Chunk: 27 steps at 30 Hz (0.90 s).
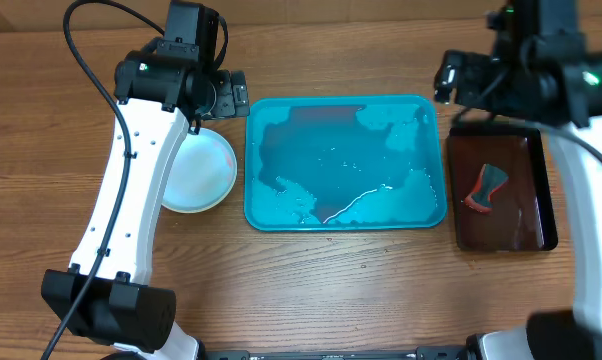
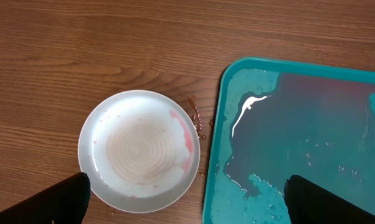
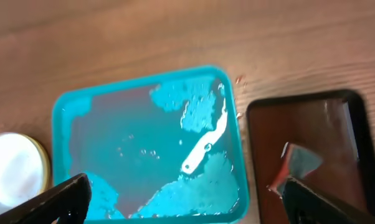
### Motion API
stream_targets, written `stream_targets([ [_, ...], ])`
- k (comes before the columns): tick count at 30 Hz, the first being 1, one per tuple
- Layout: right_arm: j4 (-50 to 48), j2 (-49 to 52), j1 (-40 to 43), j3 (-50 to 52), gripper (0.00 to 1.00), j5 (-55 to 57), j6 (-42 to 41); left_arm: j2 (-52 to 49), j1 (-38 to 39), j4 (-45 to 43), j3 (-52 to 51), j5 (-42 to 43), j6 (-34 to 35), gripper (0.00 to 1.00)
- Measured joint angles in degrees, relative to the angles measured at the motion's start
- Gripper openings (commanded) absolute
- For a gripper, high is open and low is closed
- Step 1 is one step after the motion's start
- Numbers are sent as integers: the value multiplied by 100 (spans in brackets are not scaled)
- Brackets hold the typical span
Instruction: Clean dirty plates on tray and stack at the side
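Your right claw hangs nearest the lens, fingers spread wide with nothing between them. Your left claw is likewise released and empty. Just under the left one, the plates [image 2: 139, 151] sit on the bench [image 2: 81, 50], beside the left rim of the tray [image 2: 222, 124] and not on it. Only the top plate shows plainly, with a faint pink smear along its right inner wall. Expect them to be stiff, light and wet-slick, and likely to break if dropped. Pinch the raised rim, one finger inside and one outside, rather than the flat centre. The tray holds only reddish water. Farthest off, past its right side, a stained cloth [image 1: 487, 188] lies in a dark tray [image 1: 521, 225].
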<state>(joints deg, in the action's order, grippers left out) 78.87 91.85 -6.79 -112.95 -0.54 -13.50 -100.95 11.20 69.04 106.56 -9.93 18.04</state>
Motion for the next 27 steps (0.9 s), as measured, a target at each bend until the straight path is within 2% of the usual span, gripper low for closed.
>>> stream_targets([
  [13,142,-955,0,-22,100,264,4,0,0,0,0,-2,0,100],
  [27,168,-2614,0,-63,100,393,9,0,0,0,0,-4,2,100],
])
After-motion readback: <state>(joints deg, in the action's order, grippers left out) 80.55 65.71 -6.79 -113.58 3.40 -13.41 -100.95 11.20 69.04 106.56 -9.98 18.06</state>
